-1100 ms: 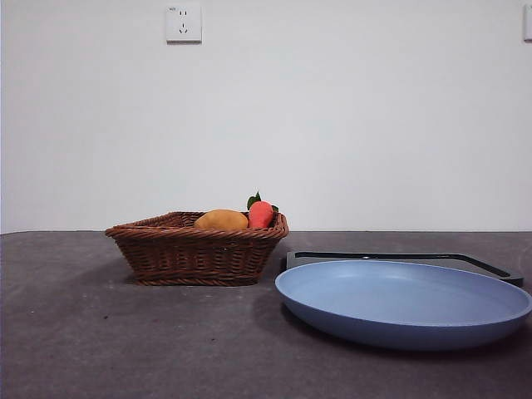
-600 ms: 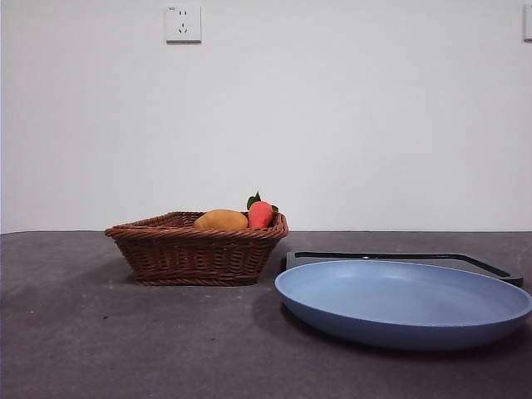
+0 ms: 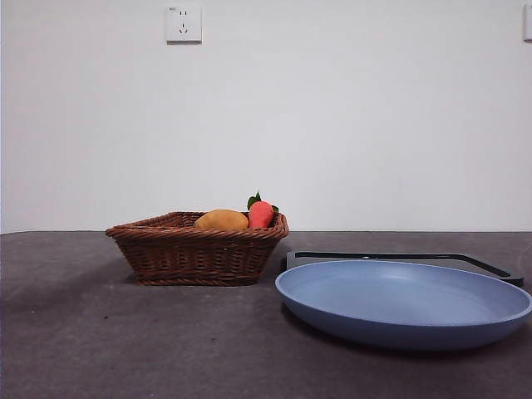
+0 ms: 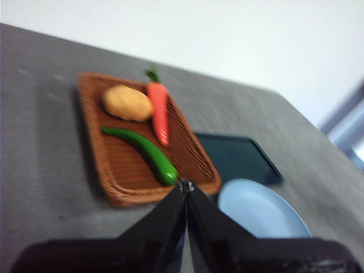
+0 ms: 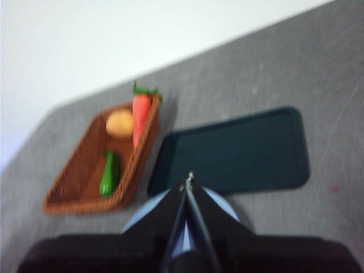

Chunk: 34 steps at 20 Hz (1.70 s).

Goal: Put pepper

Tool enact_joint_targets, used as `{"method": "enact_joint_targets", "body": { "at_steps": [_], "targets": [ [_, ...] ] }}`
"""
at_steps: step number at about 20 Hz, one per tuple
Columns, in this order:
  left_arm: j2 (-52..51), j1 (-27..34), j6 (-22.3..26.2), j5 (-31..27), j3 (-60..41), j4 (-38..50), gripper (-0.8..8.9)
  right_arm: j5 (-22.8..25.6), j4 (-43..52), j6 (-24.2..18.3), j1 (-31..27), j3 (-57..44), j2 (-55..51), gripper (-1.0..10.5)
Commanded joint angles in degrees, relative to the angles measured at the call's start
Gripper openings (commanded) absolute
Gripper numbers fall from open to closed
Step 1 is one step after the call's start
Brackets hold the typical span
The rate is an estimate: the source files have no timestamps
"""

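Note:
The green pepper (image 4: 145, 151) lies in the brown wicker basket (image 4: 94, 165), beside a red-orange leafy-topped vegetable (image 4: 158, 111) and a yellow-orange oval one (image 4: 127, 103). It also shows in the right wrist view (image 5: 109, 173). In the front view the basket's wall (image 3: 195, 258) hides the pepper. The blue plate (image 3: 403, 301) sits to the right of the basket, in front of a dark tray (image 3: 486, 264). My left gripper (image 4: 186, 185) is shut and high up, short of the basket. My right gripper (image 5: 187, 179) is shut and high up, short of the plate (image 5: 136, 219). Neither shows in the front view.
The dark tray (image 5: 233, 151) lies flat beside the basket (image 5: 77, 182). The grey table (image 3: 100, 341) stretches in front of the basket. A white wall with a socket (image 3: 184, 23) stands behind.

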Motion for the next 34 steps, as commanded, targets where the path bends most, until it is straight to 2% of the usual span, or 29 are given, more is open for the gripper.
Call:
{"method": "enact_joint_targets", "body": {
  "at_steps": [1, 6, 10, 13, 14, 16, 17, 18, 26, 34],
  "targets": [
    [3.9, 0.2, 7.5, 4.2, 5.4, -4.4, 0.06, -2.3, -7.5, -8.4, 0.2, 7.2, 4.3, 0.1],
    [9.6, 0.2, 15.3, 8.8, 13.7, -15.0, 0.06, -3.3, -24.5, -20.2, 0.2, 19.3, 12.0, 0.1],
    [12.7, 0.0, 22.1, 8.8, 19.6, -25.3, 0.06, -3.2, -35.7, -26.6, 0.5, 25.5, 16.0, 0.1],
    [12.9, 0.1, 22.6, 8.4, 21.0, -26.9, 0.13, -3.2, -35.8, -26.7, 0.5, 25.7, 16.3, 0.2],
    [12.9, 0.1, 22.3, 8.4, 21.0, -26.9, 0.63, -3.2, -35.8, -26.6, 0.5, 25.7, 16.3, 0.5],
    [12.9, 0.0, 21.9, 6.6, 21.0, -27.3, 3.19, -3.1, -35.7, -24.9, 0.5, 25.7, 16.9, 2.4],
    [12.9, 0.0, 21.9, 5.7, 21.0, -27.4, 3.78, -3.0, -35.6, -24.0, 0.5, 25.7, 17.2, 3.3],
    [12.9, 0.0, 21.9, 5.6, 21.0, -27.6, 3.78, -2.9, -35.6, -23.2, 0.5, 25.7, 17.7, 3.6],
    [12.9, 0.0, 21.9, 5.6, 21.0, -28.2, 3.78, -3.2, -34.7, -22.8, 0.5, 25.7, 25.7, 3.5],
    [12.9, 0.0, 21.9, 5.7, 21.0, -28.2, 3.78, -3.2, -22.8, -21.4, 1.9, 25.7, 43.2, 3.5]
  ]
}}
